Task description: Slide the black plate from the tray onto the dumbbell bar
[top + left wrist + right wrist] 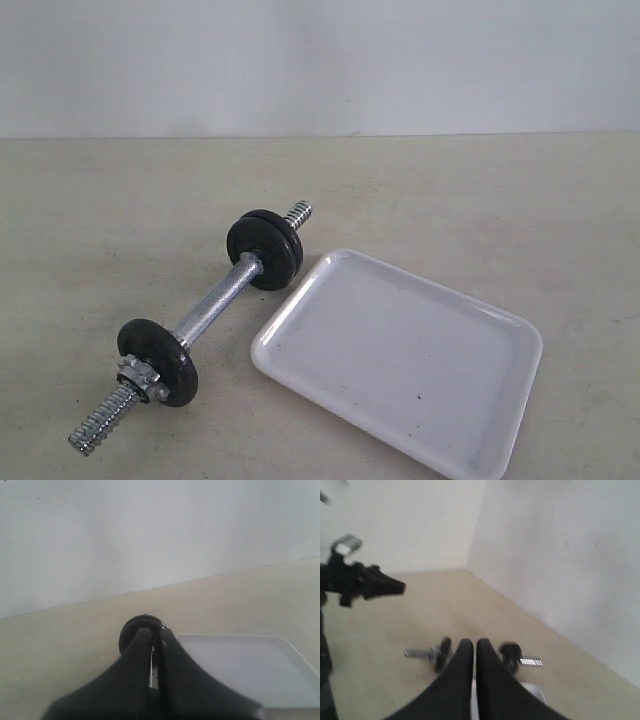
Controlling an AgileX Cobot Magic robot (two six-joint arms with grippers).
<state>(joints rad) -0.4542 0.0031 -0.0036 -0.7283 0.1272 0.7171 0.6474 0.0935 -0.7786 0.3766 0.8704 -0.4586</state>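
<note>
black plate (265, 250) on dumbbell bar (215, 303), at bar's end toward worktop (480, 200) far edge, just beside tray (400, 350) corner; tray lies by near edge; left end effector (152, 632) clenched, right end effector (474, 644) clenched too

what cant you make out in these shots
Exterior view: neither claw shows; the far black disc hides any nut behind it on the dumbbell bar.
Left wrist view: the left claw hides most of the dumbbell bar.
Right wrist view: blurred; the right claw hides the bar's middle.
</note>
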